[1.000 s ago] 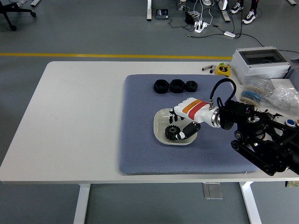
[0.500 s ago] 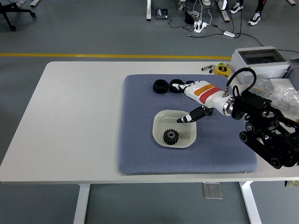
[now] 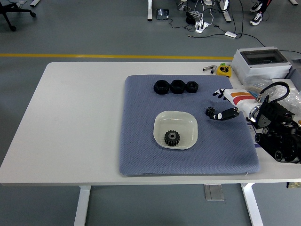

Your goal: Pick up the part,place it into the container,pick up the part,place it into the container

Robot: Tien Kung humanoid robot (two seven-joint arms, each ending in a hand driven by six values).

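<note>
A white bowl (image 3: 188, 121) sits in the middle of the blue mat (image 3: 141, 141) with one black gear (image 3: 171, 137) lying inside it. A smaller black gear (image 3: 210, 111) lies on the mat to the bowl's right. My right hand (image 3: 220, 104), white with orange and red stripes, hovers at the mat's right side. It is open and holds nothing, and its thumb tip (image 3: 218, 116) is just beside the small gear. Three black ring-shaped parts (image 3: 178, 86) stand in a row at the mat's far edge. No left arm shows.
A grey lidded box (image 3: 261, 63) stands at the table's far right, with bags of small parts (image 3: 282, 96) beside it. A yellow tape measure (image 3: 224, 70) lies behind the mat. The table's left half is bare white surface.
My right hand left the gear in the bowl, lifted out and drew back to the right side of the mat. The small gear beside it has come into sight.
</note>
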